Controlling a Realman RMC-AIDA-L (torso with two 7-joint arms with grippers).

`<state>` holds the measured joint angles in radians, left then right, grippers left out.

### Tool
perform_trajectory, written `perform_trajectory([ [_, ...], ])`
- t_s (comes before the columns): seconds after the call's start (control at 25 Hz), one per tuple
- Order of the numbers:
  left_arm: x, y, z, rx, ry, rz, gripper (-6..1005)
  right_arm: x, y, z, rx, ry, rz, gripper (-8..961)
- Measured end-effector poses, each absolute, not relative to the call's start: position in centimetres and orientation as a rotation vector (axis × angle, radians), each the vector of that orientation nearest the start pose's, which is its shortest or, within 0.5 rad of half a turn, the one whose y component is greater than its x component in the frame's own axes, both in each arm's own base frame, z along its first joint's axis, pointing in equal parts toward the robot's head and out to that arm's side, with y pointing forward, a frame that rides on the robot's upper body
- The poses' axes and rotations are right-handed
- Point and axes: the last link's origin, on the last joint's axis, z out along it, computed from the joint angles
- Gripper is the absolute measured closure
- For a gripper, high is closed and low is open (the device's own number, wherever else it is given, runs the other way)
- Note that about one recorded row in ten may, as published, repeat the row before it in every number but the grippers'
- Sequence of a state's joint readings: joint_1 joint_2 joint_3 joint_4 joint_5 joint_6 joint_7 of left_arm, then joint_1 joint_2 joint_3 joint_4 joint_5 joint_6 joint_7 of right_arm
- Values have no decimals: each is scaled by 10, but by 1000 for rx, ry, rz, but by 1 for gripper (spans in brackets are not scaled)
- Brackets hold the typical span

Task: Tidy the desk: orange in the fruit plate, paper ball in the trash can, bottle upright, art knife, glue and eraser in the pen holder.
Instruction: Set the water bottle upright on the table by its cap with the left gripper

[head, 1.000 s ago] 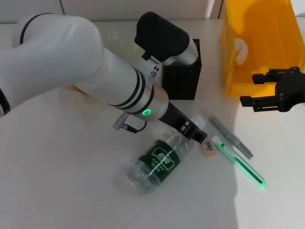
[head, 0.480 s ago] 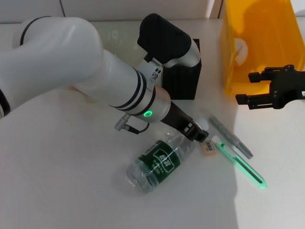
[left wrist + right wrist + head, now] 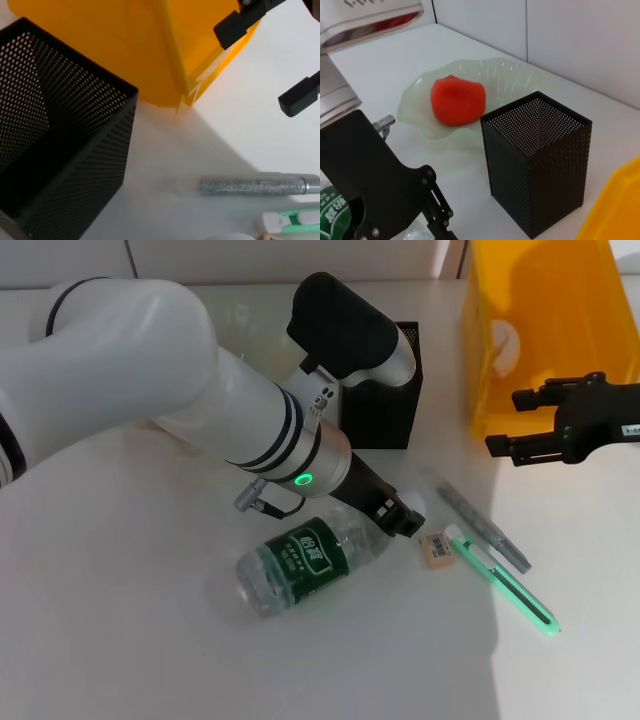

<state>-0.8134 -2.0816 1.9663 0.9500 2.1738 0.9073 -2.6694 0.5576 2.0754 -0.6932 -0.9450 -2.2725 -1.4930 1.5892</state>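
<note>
The bottle (image 3: 298,565) lies on its side at the eraser's (image 3: 436,549) nine o'clock, the left gripper (image 3: 402,517) closing on its neck. Light, slick and crushable, it is best held there. The right gripper (image 3: 503,422) hovers spread.

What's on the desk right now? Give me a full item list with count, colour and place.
bottle: 1, clear with dark green label, lying on its side at centre
eraser: 1, tan, just right of the bottle's cap end
art knife: 1, green and white, right of the eraser
glue: 1, grey stick, beside the knife
pen holder: 1, black mesh, upright, behind the bottle
trash can: 1, yellow, far right
paper ball: 1, white, seen through the can's wall
fruit plate: 1, pale green, far left
orange: 1, red-orange, in the plate
left tool: at the bottle's cap end
right tool: open, hanging by the can
</note>
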Motion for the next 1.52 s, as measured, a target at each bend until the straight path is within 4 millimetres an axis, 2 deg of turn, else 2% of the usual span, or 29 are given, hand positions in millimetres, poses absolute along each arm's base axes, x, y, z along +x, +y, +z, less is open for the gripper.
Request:
perform_trajectory([
  [0.32,-123,351,-138,-2803,-700,250,553,265,360,40,-2677,603,241,166],
  [0.48,-122,350,-130,-2801,-693,238,553,265,361,40,-2677,606,240,166],
  [0.56,-119,351,-120,-2794,-685,218,553,263,362,40,-2674,605,244,166],
  [0.6,-114,351,-106,-2785,-673,182,553,262,363,40,-2670,603,249,166],
  [0.68,-112,349,-97,-2779,-659,162,553,262,364,41,-2668,601,253,166],
  [0.8,-109,347,-69,-2743,-614,121,554,258,366,40,-2670,590,260,166],
  [1.04,-125,345,-44,-2698,-638,123,554,252,370,40,-2672,578,267,166],
  [1.12,-125,345,-44,-2698,-638,123,554,252,370,40,-2673,577,268,167],
  [1.36,-130,336,-6,-2670,-632,81,554,243,376,38,-2684,559,280,167],
  [1.52,-133,330,7,-2654,-633,73,554,239,377,36,-2691,554,271,167],
])
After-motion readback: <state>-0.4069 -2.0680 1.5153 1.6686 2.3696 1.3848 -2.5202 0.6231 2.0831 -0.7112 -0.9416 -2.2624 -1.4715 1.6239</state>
